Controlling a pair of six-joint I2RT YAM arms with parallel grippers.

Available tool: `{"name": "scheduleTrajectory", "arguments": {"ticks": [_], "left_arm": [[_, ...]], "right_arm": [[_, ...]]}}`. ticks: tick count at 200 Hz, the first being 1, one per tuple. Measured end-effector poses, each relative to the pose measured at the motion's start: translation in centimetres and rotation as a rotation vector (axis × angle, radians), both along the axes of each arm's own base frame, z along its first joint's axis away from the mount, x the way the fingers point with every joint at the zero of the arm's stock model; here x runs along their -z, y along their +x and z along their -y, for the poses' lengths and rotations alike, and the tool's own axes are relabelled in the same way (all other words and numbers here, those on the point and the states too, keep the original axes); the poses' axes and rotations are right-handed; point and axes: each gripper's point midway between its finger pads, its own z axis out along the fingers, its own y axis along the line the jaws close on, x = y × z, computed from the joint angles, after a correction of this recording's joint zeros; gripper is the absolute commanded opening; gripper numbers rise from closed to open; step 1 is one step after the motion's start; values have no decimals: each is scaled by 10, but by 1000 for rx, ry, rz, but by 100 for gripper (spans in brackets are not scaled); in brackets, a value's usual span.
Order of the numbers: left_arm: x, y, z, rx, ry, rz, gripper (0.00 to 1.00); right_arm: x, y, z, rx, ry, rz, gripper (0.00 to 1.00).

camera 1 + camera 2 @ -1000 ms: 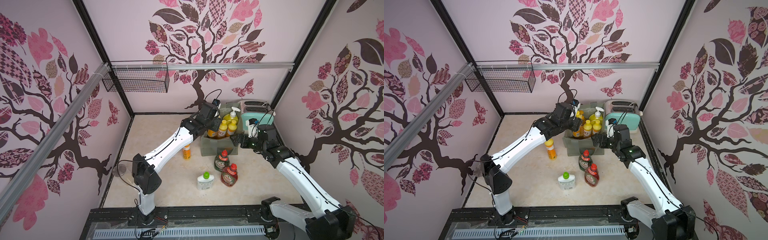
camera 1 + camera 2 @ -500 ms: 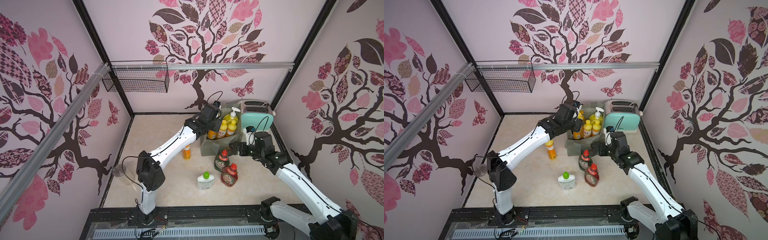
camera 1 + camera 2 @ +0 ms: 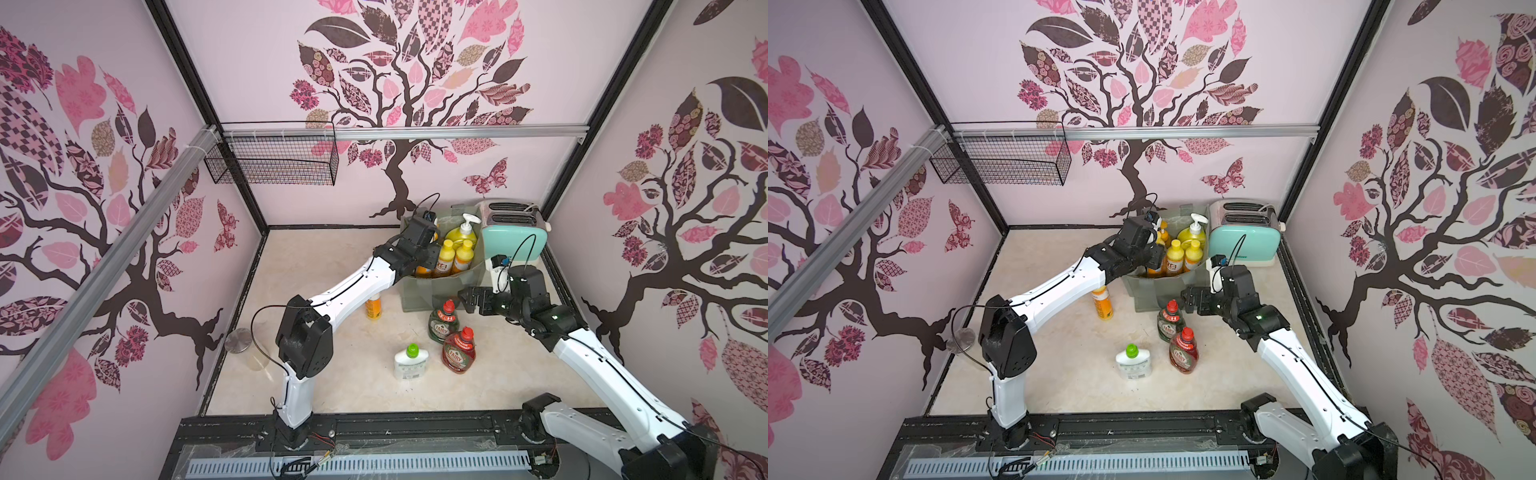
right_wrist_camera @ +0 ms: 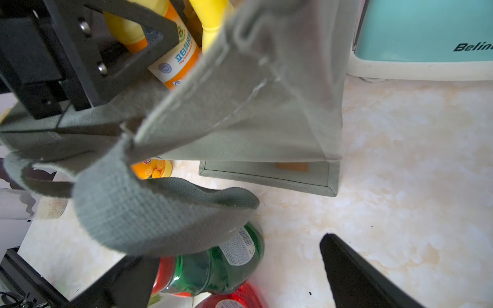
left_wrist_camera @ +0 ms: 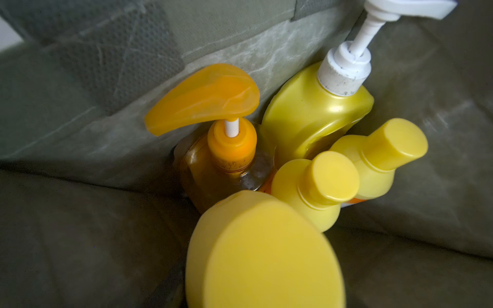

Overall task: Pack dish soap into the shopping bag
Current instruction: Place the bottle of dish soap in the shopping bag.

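Right tool agape, left arm outstretched

Tabletop bears shopping bag, toaster, orange bottle, green bottle, red bottle, white bottle (all upright).

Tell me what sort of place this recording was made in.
Probably a staged kitchen-style robot cell, not a real home: tree-print wall panels in a black frame, a mint toaster on a marble-look tabletop, a wire basket hung on a rail.

The grey-green bag holds five yellow and orange bottles; four other bottles stand outside.
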Motion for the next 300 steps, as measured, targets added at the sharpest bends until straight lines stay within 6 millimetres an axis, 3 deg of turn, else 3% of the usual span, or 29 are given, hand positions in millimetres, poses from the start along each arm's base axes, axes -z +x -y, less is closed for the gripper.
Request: {"name": "scheduleTrajectory", "arguments": {"ticks": [86,138,201,222,249,280,300], "left_arm": [[10,12,2,-21,-20,9,6],[36,18,4,-21,19,-23,36],[39,16,4,-13,31,-33,70],[24,19,5,-15,-1,-12,82],[-10,13,4,-3,-63,12,97],[-62,-4,-5,11,-130,48,98],[-97,-22,-18,13,-162,74,98]], "right_arm": [[-2,-6,-1,-17,2,-1,100],[-2,-6,-1,-21,-3,2,100],[-2,-6,-1,-26,-8,4,100],[-2,-7,-2,-30,-9,3,100],[-3,-8,-2,-33,-11,3,100],[-13,-8,-2,-38,-12,12,100],[-30,-8,-3,-44,-11,35,100]]}}
